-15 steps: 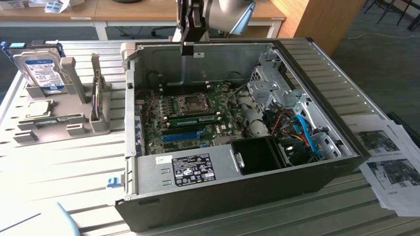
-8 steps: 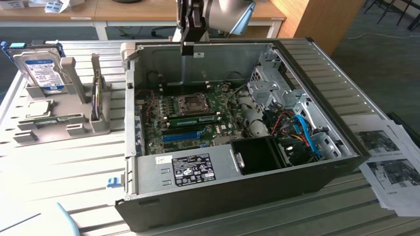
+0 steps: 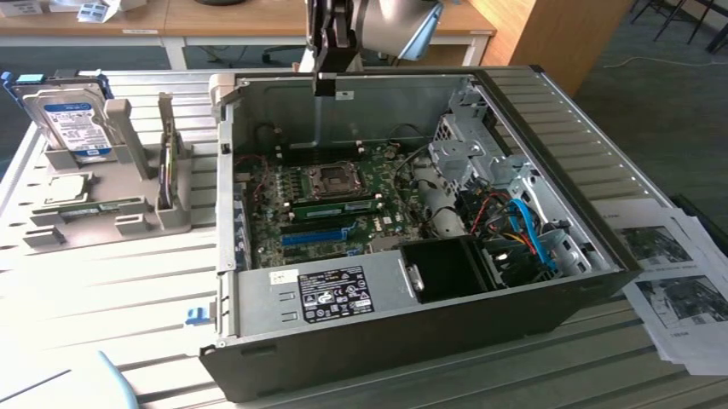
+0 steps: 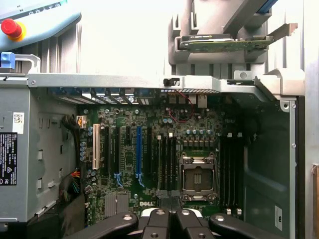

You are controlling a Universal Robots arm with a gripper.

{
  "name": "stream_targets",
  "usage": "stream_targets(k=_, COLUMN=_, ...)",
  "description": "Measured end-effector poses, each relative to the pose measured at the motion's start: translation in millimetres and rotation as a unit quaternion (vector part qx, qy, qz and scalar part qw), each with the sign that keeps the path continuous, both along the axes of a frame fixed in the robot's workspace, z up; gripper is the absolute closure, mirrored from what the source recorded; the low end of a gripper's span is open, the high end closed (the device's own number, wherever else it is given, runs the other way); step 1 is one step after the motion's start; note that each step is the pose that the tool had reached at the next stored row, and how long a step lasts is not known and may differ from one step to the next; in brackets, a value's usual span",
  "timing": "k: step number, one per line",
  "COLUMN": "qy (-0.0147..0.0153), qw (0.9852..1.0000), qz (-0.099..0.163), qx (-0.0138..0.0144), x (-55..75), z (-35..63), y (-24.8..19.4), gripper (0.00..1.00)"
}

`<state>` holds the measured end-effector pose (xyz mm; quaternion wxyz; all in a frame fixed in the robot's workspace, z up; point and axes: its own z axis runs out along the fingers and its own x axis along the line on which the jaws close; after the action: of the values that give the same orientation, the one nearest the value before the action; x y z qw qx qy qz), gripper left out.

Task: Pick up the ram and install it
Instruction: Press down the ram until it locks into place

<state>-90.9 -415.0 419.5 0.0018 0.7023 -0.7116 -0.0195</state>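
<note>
We see the hand shut and holding nothing, raised over the far side of the open computer case. The ram appears to be seated in the motherboard, just near of the CPU socket. We judge the installation largely done.

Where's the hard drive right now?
On the exterior view's left, the hard drive stands upright in the grey rack, outside the open computer case.
</note>
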Motion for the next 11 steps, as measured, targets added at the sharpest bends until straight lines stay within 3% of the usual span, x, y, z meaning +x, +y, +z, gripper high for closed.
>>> stream_targets(k=11, qy=0.0, qw=1.0, qz=0.0, qx=0.0, x=0.0, z=-19.1, y=0.0, gripper=0.91)
